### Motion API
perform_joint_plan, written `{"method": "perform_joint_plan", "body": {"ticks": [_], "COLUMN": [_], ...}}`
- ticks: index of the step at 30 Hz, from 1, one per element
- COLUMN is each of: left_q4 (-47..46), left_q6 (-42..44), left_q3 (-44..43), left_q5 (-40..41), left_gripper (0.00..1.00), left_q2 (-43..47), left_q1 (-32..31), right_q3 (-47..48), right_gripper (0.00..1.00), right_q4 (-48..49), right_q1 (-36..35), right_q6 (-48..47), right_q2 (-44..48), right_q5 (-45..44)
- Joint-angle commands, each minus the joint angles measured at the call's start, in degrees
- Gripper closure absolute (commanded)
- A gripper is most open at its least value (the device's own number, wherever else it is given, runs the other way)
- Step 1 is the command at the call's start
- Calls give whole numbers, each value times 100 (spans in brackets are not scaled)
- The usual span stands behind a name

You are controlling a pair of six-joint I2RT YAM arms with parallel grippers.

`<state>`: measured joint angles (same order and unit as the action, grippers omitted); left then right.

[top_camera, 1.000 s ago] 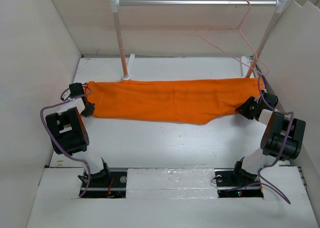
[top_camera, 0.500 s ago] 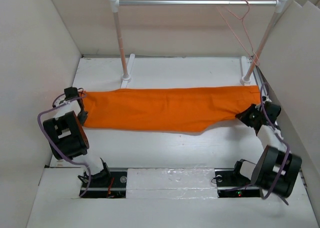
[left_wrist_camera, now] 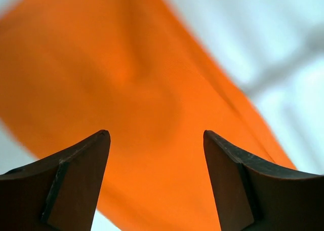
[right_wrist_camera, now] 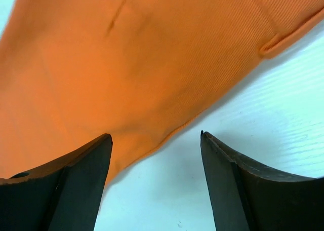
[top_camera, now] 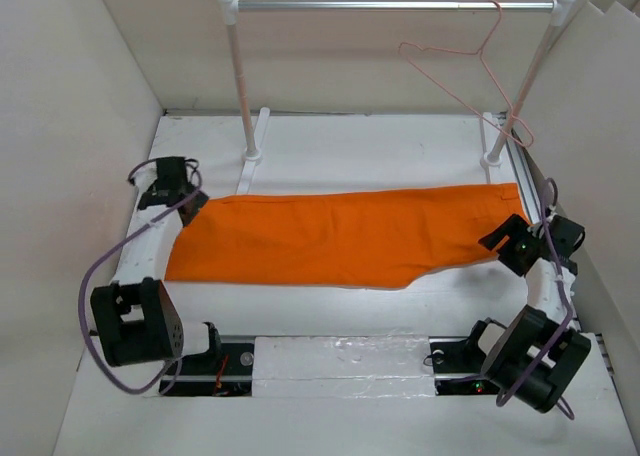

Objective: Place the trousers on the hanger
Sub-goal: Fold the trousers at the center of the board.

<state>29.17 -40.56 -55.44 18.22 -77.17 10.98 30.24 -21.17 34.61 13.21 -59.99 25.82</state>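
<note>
We log left gripper (left_wrist_camera: 157, 140) and right gripper (right_wrist_camera: 154, 140) both spread wide, holding nothing; trousers (top_camera: 340, 236) lie flat on the desk (top_camera: 350, 146) between them, hanger (top_camera: 481, 52) hangs on the rail (top_camera: 390, 6) beyond the right gripper.

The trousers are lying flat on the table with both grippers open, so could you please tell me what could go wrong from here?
1. The hanger hangs only by its hook from the rail and sits tilted, so feeding cloth onto it may swing it or knock it off.
2. The left gripper and right gripper are open over the flat trousers, holding nothing. A pinch may catch only one layer, or slip.
</note>
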Motion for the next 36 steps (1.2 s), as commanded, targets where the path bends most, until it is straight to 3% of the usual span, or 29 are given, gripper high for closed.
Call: {"method": "perform_joint_plan", "body": {"ticks": [1,6,11,14,21,27,29,31,34,36], "left_q4": [-288,-1395,-1615,-1599,-1282,-1098,-1063,-1045,-1123,-1229], "left_q6": [4,74,205,232,-93,-268,-278,-260,-198,-154], "left_q3": [-82,850,403,-97,-433,-362,-362,-388,-380,-380], "left_q5": [-318,-898,-776,-443,-239,-519,-687,-671,-766,-968], "left_gripper": [30,34,34,34,35,35,34,32,29,26], "left_q2": [536,432,-377,-973,-1800,-2301,-2408,-2356,-1909,-1471], "left_q1": [-1121,-1205,-1028,-975,-388,526,807,809,809,757], "right_q3": [483,-25,-71,-1,131,123,158,254,316,307], "right_gripper": [24,22,10,9,13,20,29,30,40,57], "right_q4": [-169,867,1790,2499,2881,3039,3136,3154,3136,3110], "right_q1": [229,1240,1566,1619,1558,1558,1558,1558,1558,1505], "right_q6": [-153,303,647,1033,1254,1263,1254,1254,1184,1096], "right_q2": [49,-294,-1058,-1531,-2323,-2597,-2711,-2912,-2949,-2861], "right_q5": [2,116,274,449,414,318,318,362,371,371]}}
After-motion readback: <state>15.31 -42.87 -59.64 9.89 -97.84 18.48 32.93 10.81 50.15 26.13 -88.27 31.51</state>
